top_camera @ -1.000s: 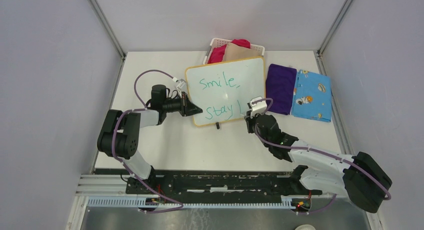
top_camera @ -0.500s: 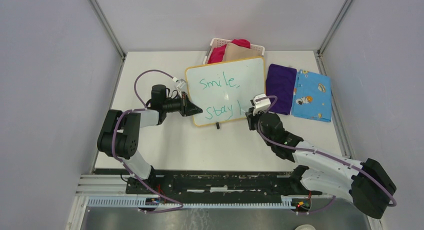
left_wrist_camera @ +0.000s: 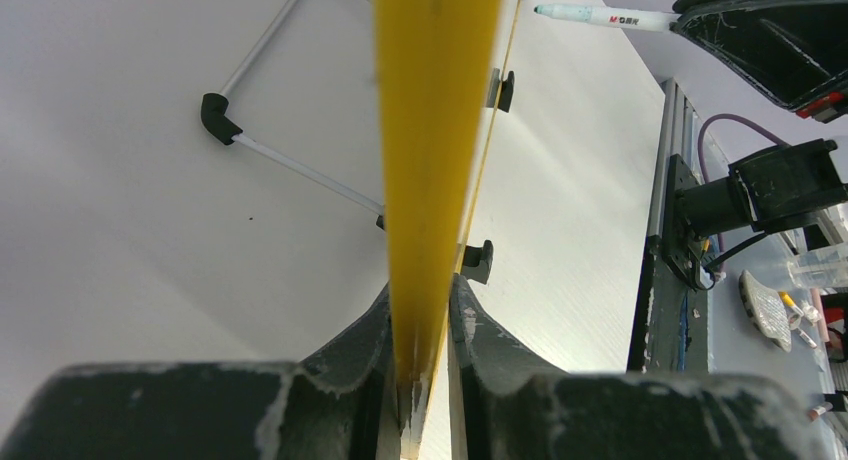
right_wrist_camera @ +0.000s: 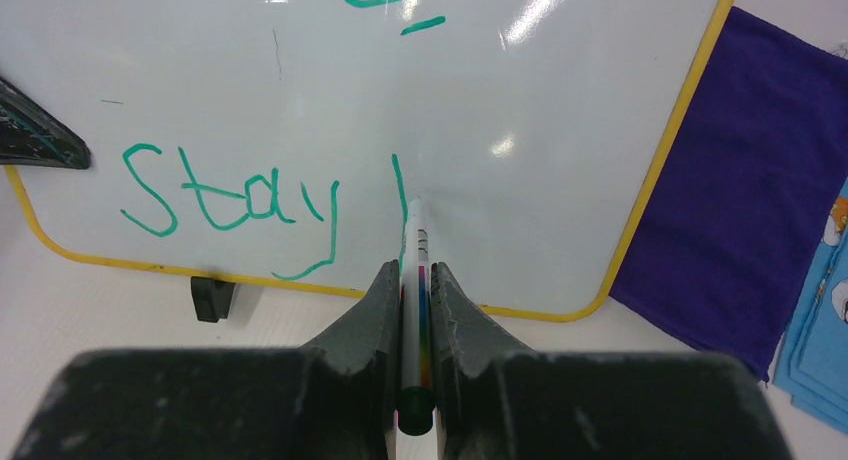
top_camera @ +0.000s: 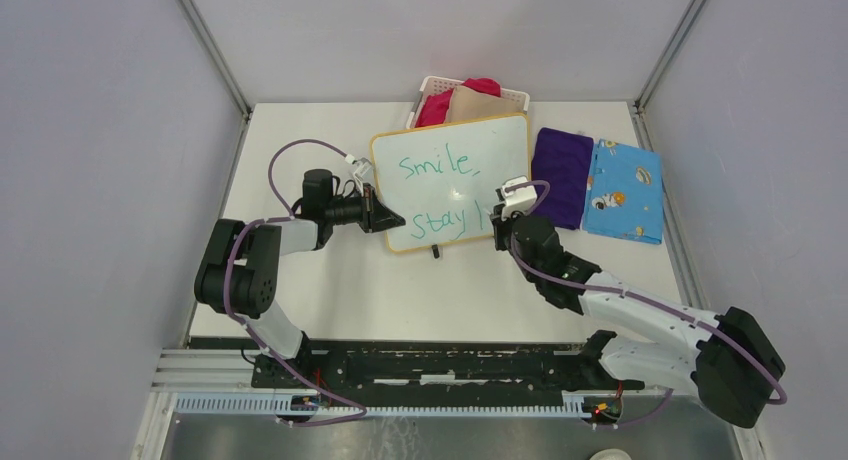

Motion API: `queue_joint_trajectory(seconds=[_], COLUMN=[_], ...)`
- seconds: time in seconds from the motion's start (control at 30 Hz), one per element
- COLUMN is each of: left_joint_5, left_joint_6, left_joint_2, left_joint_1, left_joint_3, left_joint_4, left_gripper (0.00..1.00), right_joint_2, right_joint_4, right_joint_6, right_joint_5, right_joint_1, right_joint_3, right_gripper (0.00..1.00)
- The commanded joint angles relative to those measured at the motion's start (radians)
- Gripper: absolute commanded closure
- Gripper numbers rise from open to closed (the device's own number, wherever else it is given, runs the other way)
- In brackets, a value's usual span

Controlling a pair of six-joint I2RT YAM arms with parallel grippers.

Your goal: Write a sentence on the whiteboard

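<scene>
The whiteboard (top_camera: 470, 160), white with a yellow frame, stands tilted on the table. Green words on it read "Smile," (top_camera: 437, 166) and below that "stay" (right_wrist_camera: 230, 195), followed by one upright stroke (right_wrist_camera: 399, 195). My left gripper (left_wrist_camera: 425, 300) is shut on the board's yellow edge (left_wrist_camera: 435, 130) at its lower left. My right gripper (right_wrist_camera: 411, 270) is shut on a white marker (right_wrist_camera: 414, 242). The marker's tip sits a little off the board just right of the stroke. In the top view the right gripper (top_camera: 503, 223) is at the board's lower right.
A white slotted basket (top_camera: 432, 83) with red and tan cloths stands behind the board. A purple cloth (top_camera: 560, 175) and a blue patterned cloth (top_camera: 623, 190) lie to the right. A black foot (right_wrist_camera: 213, 297) props the board's lower edge.
My right wrist has shifted a little toward the far side along the board, with the marker still in it. The left arm and the board have not moved.
</scene>
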Motion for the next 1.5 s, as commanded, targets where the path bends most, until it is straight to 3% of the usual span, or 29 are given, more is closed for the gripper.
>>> queue_joint_trajectory(seconds=[0.0, 0.5, 1.07, 1.47], left_joint_5=[-0.113, -0.114, -0.113, -0.113], left_joint_6=[0.061, 0.062, 0.061, 0.063], left_joint_2=[0.043, 0.043, 0.042, 0.043], left_joint_1=[-0.026, -0.026, -0.026, -0.026], left_joint_3=[-0.007, -0.006, -0.007, -0.007], left_joint_4=[-0.150, -0.151, -0.152, -0.156], left_gripper=[0.98, 0.98, 0.98, 0.98], right_joint_2=[0.009, 0.077, 0.088, 0.087], right_joint_4=[0.009, 0.024, 0.030, -0.056], right_joint_6=[-0.001, -0.005, 0.032, 0.022], right_joint_5=[0.028, 0.029, -0.090, 0.028], right_joint_1=[-0.006, -0.012, -0.006, -0.011], right_joint_3=[0.039, 0.057, 0.026, 0.023], right_gripper=[1.00, 1.00, 1.00, 1.00])
